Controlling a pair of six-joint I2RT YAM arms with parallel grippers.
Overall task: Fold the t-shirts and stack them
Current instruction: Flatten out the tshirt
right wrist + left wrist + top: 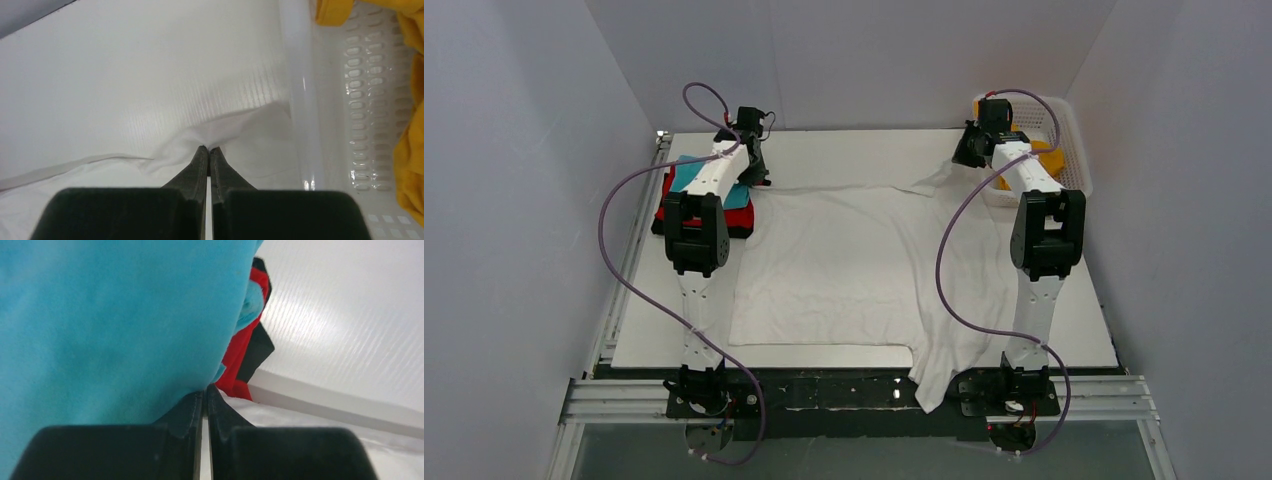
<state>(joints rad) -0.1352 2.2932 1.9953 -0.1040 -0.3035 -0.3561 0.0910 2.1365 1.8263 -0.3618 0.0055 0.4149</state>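
Observation:
A large white t-shirt (pixel 834 270) lies spread flat across the middle of the table, and one part hangs over the near edge. My left gripper (pixel 756 178) is shut at its far left corner, and in the left wrist view the closed tips (pixel 205 388) sit between white cloth (pixel 300 422) and the teal t-shirt (pixel 100 315). My right gripper (pixel 967 158) is shut on the far right corner, where the white cloth (pixel 225 130) puckers at the tips (pixel 208 148). Teal (pixel 686 172), red (pixel 664 210) and black (pixel 739 228) t-shirts are stacked at the far left.
A white lattice basket (pixel 1074 140) stands at the far right corner with an orange-yellow t-shirt (pixel 410 150) inside; its wall (pixel 320 100) is just right of my right gripper. Grey walls close in three sides of the table.

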